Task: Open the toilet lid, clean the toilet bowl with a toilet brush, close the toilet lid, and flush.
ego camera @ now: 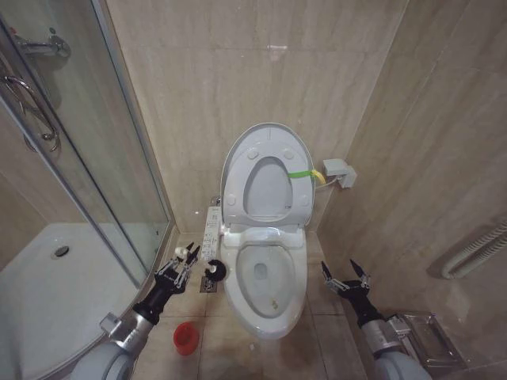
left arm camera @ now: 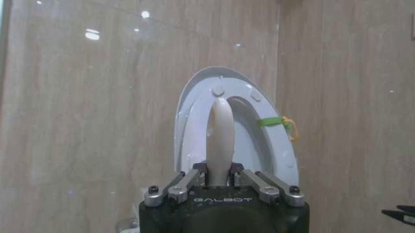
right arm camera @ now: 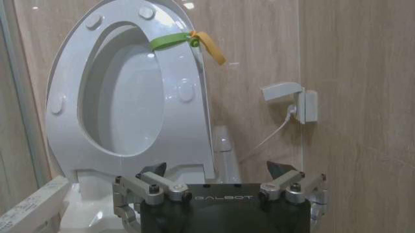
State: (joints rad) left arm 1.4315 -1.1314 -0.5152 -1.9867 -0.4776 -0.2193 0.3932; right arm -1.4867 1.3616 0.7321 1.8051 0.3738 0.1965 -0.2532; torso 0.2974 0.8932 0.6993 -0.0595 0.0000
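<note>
The toilet lid (ego camera: 267, 194) stands upright against the back wall, with the ring seat (ego camera: 299, 186) raised in front of it and a green-yellow strap (ego camera: 305, 173) on the right edge. The toilet bowl (ego camera: 265, 317) lies open below. My left gripper (ego camera: 182, 265) is low at the bowl's left side, shut on the white handle (left arm camera: 220, 138) of the toilet brush; its dark head (ego camera: 215, 272) hangs near the floor. The red holder (ego camera: 185, 336) stands on the tiles nearer to me. My right gripper (ego camera: 346, 277) hovers open to the right of the bowl, with nothing between its fingertips (right arm camera: 279, 168).
A glass shower enclosure (ego camera: 103, 158) and its white tray (ego camera: 55, 269) close off the left. The button panel (ego camera: 211, 233) runs along the bowl's left side above a floor drain (ego camera: 207, 286). A wall socket (ego camera: 341, 172), a white hose (ego camera: 475, 249) and a metal rack (ego camera: 424, 336) are on the right.
</note>
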